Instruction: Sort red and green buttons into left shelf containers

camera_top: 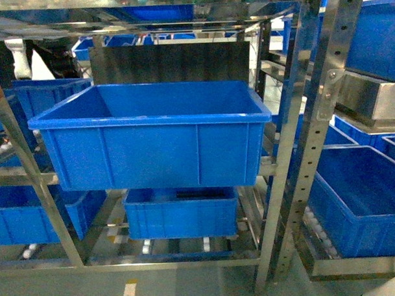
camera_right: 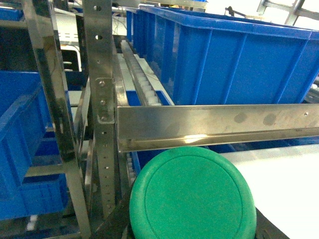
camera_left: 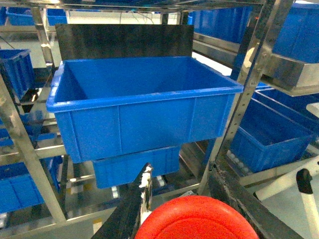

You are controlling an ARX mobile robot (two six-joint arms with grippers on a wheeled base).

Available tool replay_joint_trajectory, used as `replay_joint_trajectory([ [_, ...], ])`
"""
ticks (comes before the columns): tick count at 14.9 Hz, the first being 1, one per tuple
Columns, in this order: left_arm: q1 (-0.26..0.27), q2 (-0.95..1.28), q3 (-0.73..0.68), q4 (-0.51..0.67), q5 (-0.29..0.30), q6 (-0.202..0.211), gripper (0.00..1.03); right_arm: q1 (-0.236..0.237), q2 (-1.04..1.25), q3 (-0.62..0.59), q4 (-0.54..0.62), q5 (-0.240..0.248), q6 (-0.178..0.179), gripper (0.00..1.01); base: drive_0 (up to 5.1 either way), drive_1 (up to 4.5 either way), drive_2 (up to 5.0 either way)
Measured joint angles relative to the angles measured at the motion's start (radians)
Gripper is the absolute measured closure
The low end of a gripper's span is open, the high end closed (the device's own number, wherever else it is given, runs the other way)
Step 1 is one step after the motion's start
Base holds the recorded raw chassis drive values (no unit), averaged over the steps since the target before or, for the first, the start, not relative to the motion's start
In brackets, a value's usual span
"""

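The red button (camera_left: 197, 219) fills the bottom of the left wrist view, its wide mushroom cap between the dark fingers (camera_left: 130, 209) of my left gripper (camera_left: 180, 179), which is shut on it. It hangs in front of and below a large empty blue bin (camera_left: 144, 117) on the shelf. A second blue bin (camera_left: 134, 164) sits one level lower. In the right wrist view the green button (camera_right: 192, 196) sits in my right gripper (camera_right: 192, 221), shut on it, below a steel shelf rail (camera_right: 214, 124). Neither gripper shows in the head view, where the upper bin (camera_top: 152, 149) faces me.
Steel uprights (camera_top: 314, 137) with bolt holes frame the rack. More blue bins stand at the right (camera_top: 361, 201) and at the lower left (camera_top: 24, 216). A roller track (camera_right: 142, 82) runs beside another blue bin (camera_right: 234, 59). The grey floor (camera_top: 157, 286) lies below.
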Motion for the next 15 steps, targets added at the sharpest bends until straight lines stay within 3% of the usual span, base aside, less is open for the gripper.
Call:
replay_joint_trajectory([
  [5,0.001,0.0,0.0,0.002,0.001,0.0,0.74,0.0,-0.002,0.0,-0.005,-0.002,0.0,0.76,-1.1,4.27,-3.2],
  [15,-0.001,-0.001,0.0,0.001,0.001,0.0,0.74,-0.003,0.003,0.001,-0.001,0.001,0.0,0.76,-2.8,4.71,-2.8],
])
